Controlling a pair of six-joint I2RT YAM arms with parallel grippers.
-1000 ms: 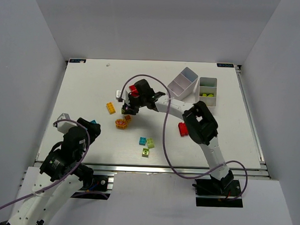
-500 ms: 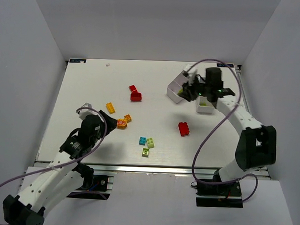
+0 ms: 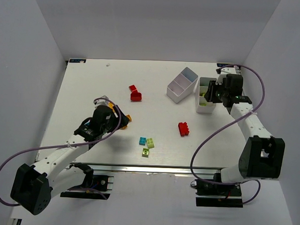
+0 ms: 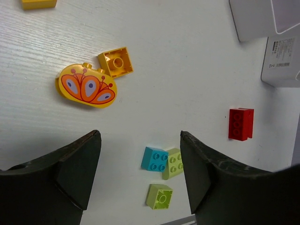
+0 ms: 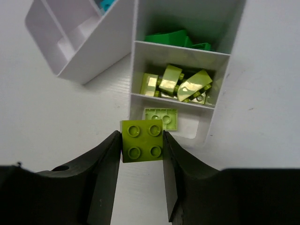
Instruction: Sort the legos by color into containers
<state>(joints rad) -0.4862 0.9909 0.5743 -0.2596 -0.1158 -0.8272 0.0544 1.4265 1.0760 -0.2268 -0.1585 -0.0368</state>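
Note:
My right gripper [image 5: 141, 136] is shut on a lime lego [image 5: 142, 140], studs toward the camera, just before the near end of a white container [image 5: 220, 103]. That container holds green legos [image 5: 178, 37] at the far end, lime legos [image 5: 178, 84] in the middle and a flat lime piece [image 5: 161, 118] in the near compartment. From above, this gripper [image 3: 206, 95] hovers over the right container [image 3: 212, 106]. My left gripper [image 4: 139, 138] is open above the table with nothing between its fingers. An orange oval lego [image 4: 86, 86] and a small yellow lego [image 4: 116, 62] lie ahead of it.
A second white container [image 3: 182, 84] lies tilted left of the first. Loose on the table are a cyan lego [image 3: 143, 141], two lime ones [image 3: 150, 143] [image 3: 146, 152], a red one [image 3: 183, 128] and two more red ones [image 3: 136, 96]. White walls surround the table.
My right arm swung from the table's middle to the right container, lime lego in its grip. My left arm reached forward over the orange and yellow legos.

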